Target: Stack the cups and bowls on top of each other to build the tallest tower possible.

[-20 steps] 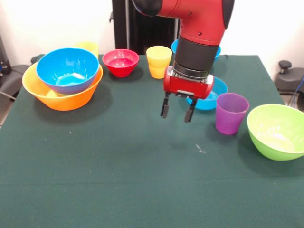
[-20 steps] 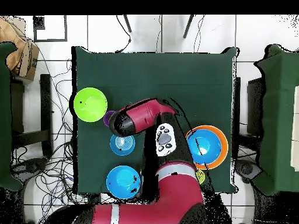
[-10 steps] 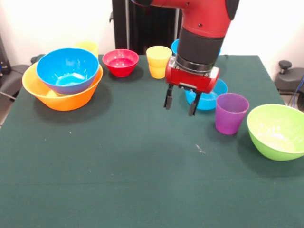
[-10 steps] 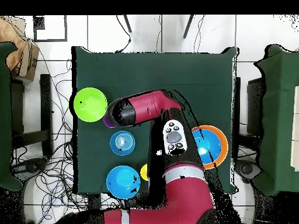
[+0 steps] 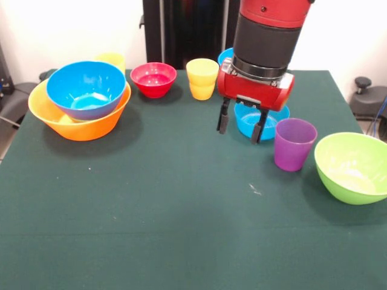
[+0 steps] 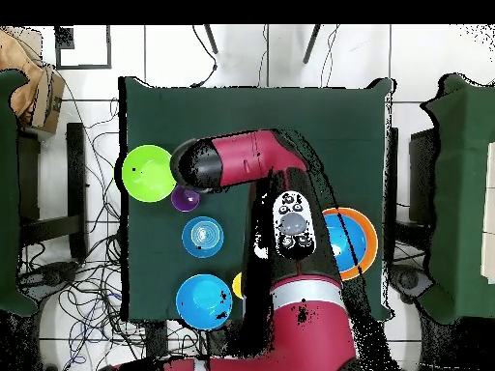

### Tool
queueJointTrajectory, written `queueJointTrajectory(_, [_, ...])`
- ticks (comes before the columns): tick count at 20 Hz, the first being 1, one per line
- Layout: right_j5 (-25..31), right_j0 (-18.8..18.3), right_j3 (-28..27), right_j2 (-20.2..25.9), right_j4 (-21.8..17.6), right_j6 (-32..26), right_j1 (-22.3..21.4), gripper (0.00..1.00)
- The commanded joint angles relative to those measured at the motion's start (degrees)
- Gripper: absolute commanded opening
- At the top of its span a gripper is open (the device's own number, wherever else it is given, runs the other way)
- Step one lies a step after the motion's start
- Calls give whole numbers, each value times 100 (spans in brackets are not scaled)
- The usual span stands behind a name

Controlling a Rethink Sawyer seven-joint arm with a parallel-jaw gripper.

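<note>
Gripper: hangs above the table, fingers spread, nothing between them; in the front view it hangs before the shallow bowl, beside the purple cup.
Arm: red and black; in the overhead view it covers the gripper and part of the table's middle.
Table: dark green cloth; the side away from the robot is bare.
Tower: at the front view's left, an orange bowl as base with a large blue bowl nested in it, tilted a little.
Yellow cup, far: just behind the tower, only its top showing.
Red bowl: upright, between the tower and the second yellow cup.
Yellow cup, second: upright, just beside the red bowl, near the gripper.
Shallow bowl: blue, partly hidden by the gripper in the front view.
Second large blue bowl: nearest the robot's base, mostly hidden behind the arm in the front view.
Purple cup: upright, between the shallow bowl and the green bowl, touching neither.
Green bowl: lime, upright, at the front view's right edge.
</note>
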Motion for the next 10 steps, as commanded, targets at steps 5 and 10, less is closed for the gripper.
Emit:
queueJointTrajectory(5, [877,221,-881,280,172,-161,362,100])
queueJointTrajectory(10, [955,289,-1025,226,169,-93,439,100])
